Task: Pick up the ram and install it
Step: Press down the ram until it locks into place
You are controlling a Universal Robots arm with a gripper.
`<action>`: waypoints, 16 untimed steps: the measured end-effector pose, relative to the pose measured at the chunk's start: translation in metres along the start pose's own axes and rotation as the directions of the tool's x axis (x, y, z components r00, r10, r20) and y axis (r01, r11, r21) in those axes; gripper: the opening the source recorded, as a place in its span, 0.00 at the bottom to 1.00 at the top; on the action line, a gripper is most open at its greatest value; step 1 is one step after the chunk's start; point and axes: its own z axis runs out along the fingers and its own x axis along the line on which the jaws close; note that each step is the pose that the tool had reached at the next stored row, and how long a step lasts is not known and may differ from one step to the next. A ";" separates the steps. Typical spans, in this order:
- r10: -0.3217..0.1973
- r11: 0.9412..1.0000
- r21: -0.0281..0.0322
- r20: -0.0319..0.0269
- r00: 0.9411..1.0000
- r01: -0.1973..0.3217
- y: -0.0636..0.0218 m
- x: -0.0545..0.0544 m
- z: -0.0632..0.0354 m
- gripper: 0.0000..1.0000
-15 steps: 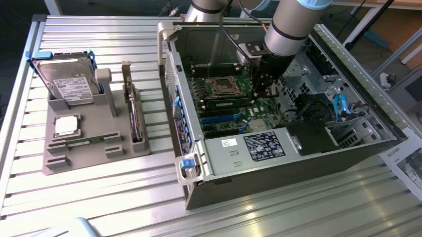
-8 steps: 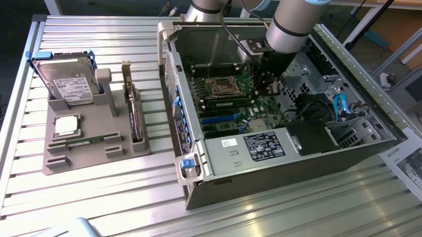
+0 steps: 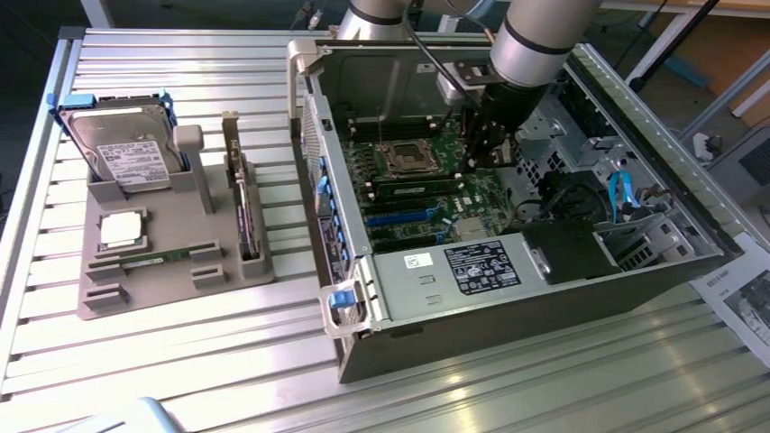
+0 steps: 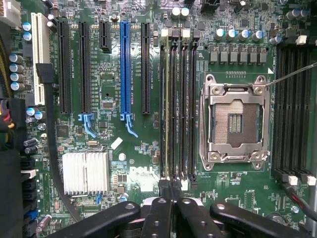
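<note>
Ram (image 4: 166,104) in mobo slot, fingers (image 4: 171,191) closed.

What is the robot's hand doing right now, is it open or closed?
Hand: closed, down over the memory slots inside the computer; whether it grips a ram stick cannot be told.

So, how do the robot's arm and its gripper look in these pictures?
In the exterior view the arm is a thick round tube, silver-grey with a black band around it. Below it narrows into a black wrist part, and a thin dark cable runs along it. The gripper is black and slim. In the wrist view its fingers are matt black, rounded bars with small screw holes.
</note>
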 end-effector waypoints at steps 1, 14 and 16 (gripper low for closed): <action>0.000 1.000 0.000 0.000 1.000 0.000 0.0000 0.000 0.0000 0.10; 0.000 1.000 0.000 0.000 1.000 0.000 0.0225 0.000 -0.0007 0.10; 0.000 1.000 0.000 0.000 1.000 0.000 0.0282 0.000 -0.0009 0.10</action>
